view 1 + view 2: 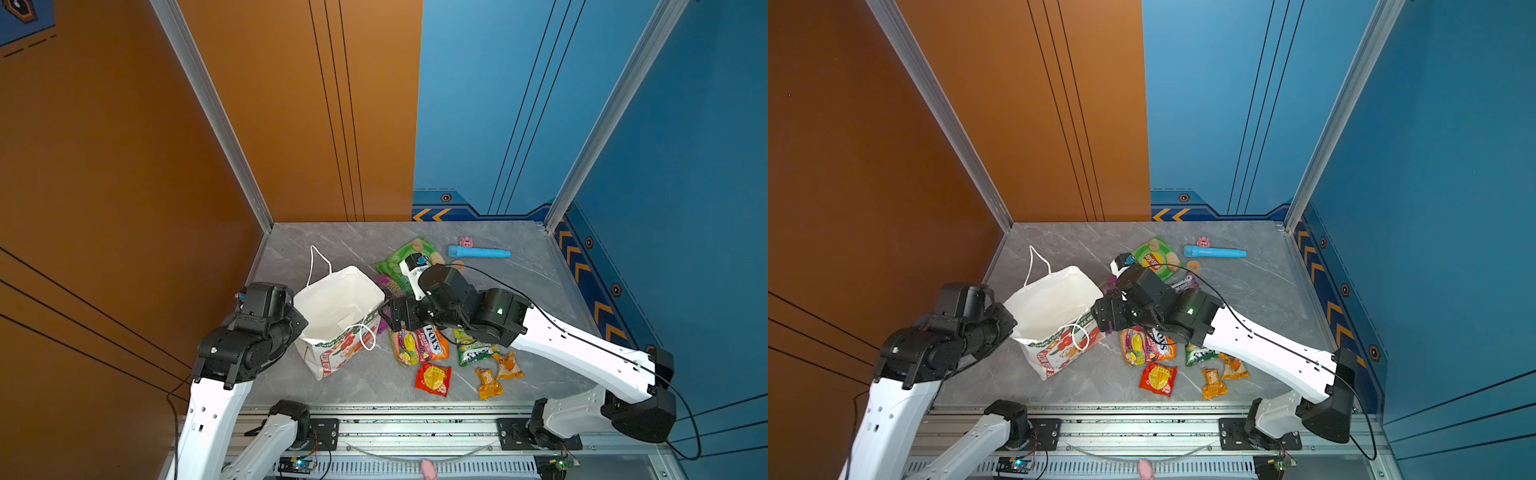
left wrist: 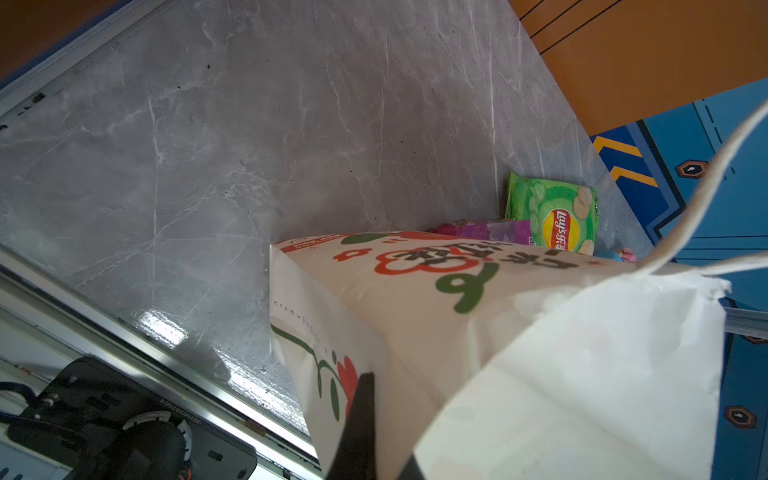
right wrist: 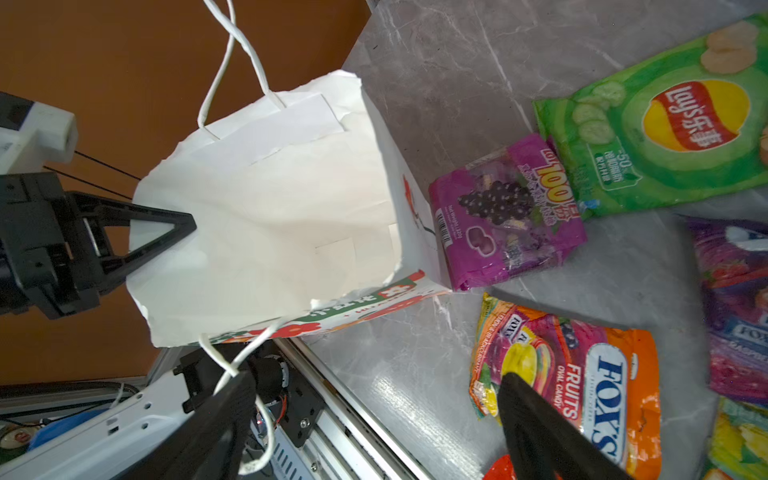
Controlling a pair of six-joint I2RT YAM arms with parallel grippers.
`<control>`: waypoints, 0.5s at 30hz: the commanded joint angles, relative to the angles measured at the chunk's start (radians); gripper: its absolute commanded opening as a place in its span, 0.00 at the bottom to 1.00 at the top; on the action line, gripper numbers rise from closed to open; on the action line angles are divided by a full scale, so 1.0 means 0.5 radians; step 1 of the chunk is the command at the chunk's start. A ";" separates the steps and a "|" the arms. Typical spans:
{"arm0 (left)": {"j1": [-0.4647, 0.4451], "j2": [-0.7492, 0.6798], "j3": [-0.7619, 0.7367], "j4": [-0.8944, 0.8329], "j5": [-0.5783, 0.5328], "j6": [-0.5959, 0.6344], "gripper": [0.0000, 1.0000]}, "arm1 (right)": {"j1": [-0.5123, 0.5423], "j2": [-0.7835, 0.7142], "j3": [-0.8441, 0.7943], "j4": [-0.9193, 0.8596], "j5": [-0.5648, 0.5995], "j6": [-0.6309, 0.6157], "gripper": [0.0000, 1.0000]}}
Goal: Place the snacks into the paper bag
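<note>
Loading step: white flowered paper bag (image 3: 291,166) is pinched by left hand (image 3: 185,226); bag's rim seemingly to be grasped next by spread, empty right hand (image 3: 376,378).

Purple berry packet (image 3: 733,299) partly off-frame.

Bright, even light falls from above — shadows on the counter (image 1: 332,245) are faint and soft. In the left wrist view glare whitens the glossy counter, and the paper bag (image 2: 582,374) close to the lens is blurred, washed out.
</note>
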 commanded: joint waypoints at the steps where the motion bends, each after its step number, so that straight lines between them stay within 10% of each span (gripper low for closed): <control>1: -0.131 -0.069 -0.069 -0.011 -0.202 -0.211 0.00 | 0.077 0.149 0.162 -0.138 0.091 0.194 0.92; 8: -0.379 -0.072 -0.103 0.013 -0.322 -0.317 0.00 | 0.168 0.495 0.410 -0.249 -0.034 0.221 0.82; 15: -0.549 -0.001 -0.052 0.025 -0.365 -0.230 0.11 | 0.223 0.693 0.726 -0.422 0.071 0.044 0.52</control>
